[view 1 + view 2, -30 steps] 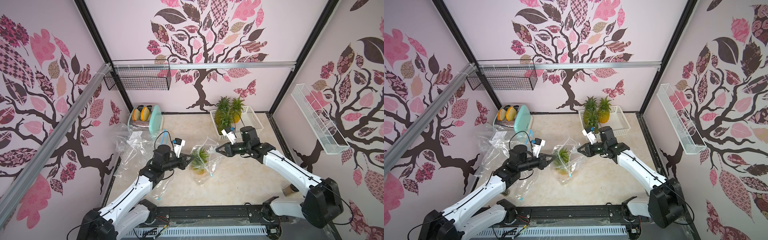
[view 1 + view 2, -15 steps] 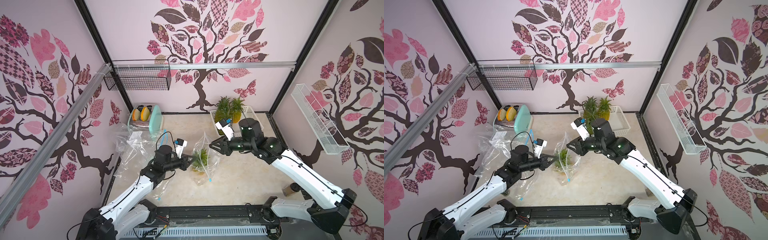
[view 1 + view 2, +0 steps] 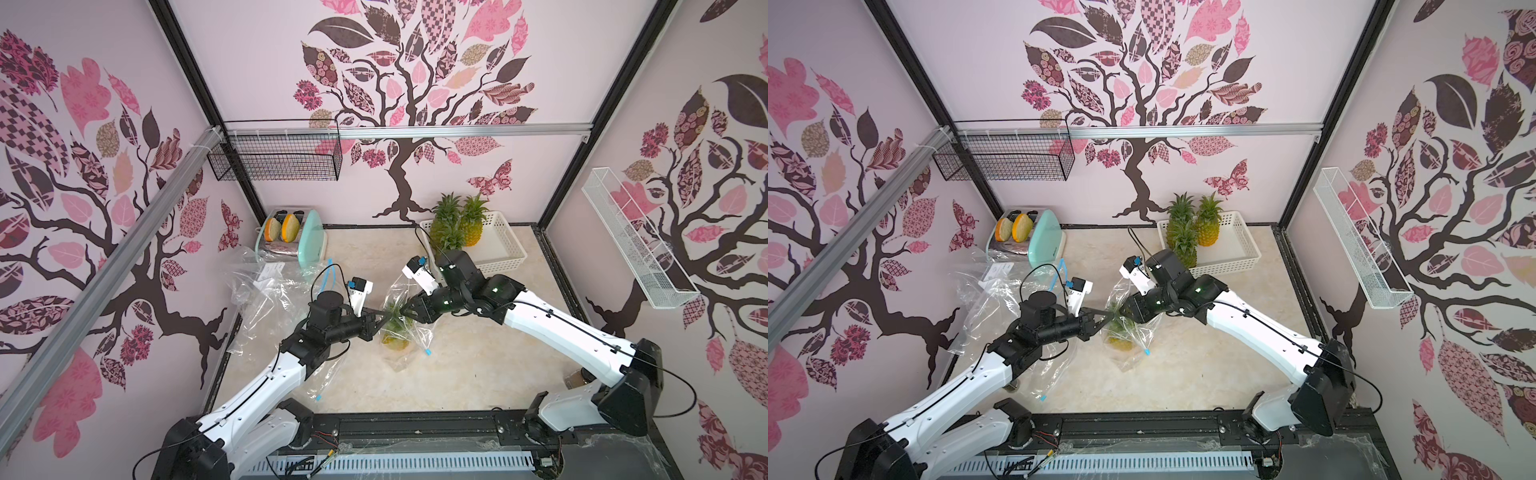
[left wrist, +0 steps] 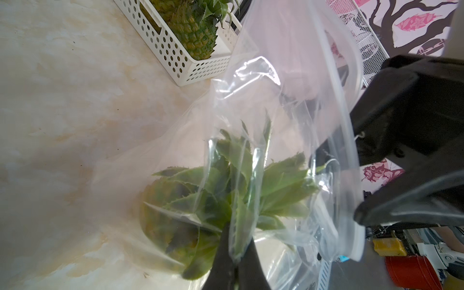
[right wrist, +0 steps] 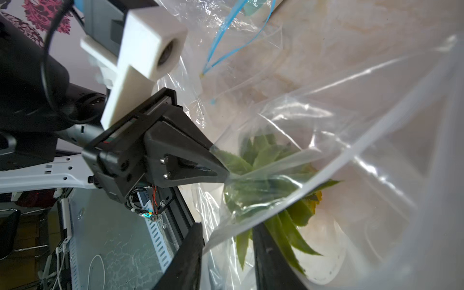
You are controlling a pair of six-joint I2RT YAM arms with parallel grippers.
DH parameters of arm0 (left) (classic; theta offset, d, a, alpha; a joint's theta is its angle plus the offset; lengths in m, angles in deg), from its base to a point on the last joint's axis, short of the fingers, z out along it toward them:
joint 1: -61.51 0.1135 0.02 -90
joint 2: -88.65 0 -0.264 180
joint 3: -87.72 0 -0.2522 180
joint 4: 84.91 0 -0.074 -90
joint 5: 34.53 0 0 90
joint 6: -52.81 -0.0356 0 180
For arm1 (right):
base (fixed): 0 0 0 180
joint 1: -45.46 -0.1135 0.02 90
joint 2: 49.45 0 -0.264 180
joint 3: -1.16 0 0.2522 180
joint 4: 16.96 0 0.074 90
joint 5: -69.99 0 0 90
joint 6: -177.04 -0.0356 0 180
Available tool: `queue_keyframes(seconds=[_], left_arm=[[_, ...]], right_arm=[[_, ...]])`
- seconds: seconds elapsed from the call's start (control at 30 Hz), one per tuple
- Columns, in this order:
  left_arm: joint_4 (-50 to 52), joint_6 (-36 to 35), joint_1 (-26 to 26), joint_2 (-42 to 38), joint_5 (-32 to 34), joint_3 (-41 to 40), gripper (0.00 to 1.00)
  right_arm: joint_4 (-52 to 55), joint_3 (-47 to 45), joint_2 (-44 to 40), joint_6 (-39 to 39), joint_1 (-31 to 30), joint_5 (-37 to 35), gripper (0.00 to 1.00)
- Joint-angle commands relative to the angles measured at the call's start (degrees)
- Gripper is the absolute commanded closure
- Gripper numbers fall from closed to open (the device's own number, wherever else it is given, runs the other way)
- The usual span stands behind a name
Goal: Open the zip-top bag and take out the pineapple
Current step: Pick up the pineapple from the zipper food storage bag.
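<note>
1. At the far left of the table (image 3: 478,374), against the back wall, a toaster (image 3: 291,232) is seen with two slices of bread in its slots.
2. Just in front of the toaster, a heap of loose clear bags (image 3: 266,291) is spread along the table's left edge.
3. The left gripper (image 3: 384,318) is reached in from the left. Its jaws are pressed together on a fold of the zip-top bag (image 3: 397,291). The pinch is shown clearly in the right wrist view, where the plastic is drawn taut from the black tips (image 5: 221,170).
4. In the middle of the table the zip-top bag is held upright between the two arms, with its lower end resting on the table.
5. The pineapple (image 3: 395,338) is found inside the bag. Its yellow-green body is set low and its leafy crown is pointed up toward the mouth, as seen through the plastic in the left wrist view (image 4: 175,213).
6. The right gripper (image 3: 409,309) is placed at the bag's upper part from the right. Its jaws are spread apart, and the bag's rim and a few leaves are seen passing between them, unclamped (image 5: 228,251).
7. At the back right, a white basket (image 3: 503,245) is set on the table, and other pineapples (image 3: 457,220) are stood upright in it.
</note>
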Motion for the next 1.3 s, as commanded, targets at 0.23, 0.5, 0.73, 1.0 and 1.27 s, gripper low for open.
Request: queue_keyframes(seconds=[0.23,0.5,0.73,1.0,1.27], left_arm=[[-4.40,-0.30,-0.22,-0.36,0.54,-1.03,1.00],[-4.62,-0.31,-0.18,-0.50,0.48,-1.42,1.00],[-4.31,-0.43,-0.19,-0.73,0.47,-1.53,1.00],[-4.74,-0.44,-0.20,-0.15,0.33,-1.42,1.00],[-4.93,-0.31,-0.19,-0.18,0.12,-1.42,1.00]], right_arm=[[2.62,0.20,-1.92,0.72,0.18,-7.50,0.55],[2.06,-0.48,-1.35,1.21,0.19,-10.67,0.52],[1.83,1.37,-1.16,1.17,0.19,-11.51,0.51],[-1.95,3.40,-4.39,-1.02,0.19,-0.13,0.79],[1.47,4.78,-1.90,-0.36,0.14,-6.11,0.94]])
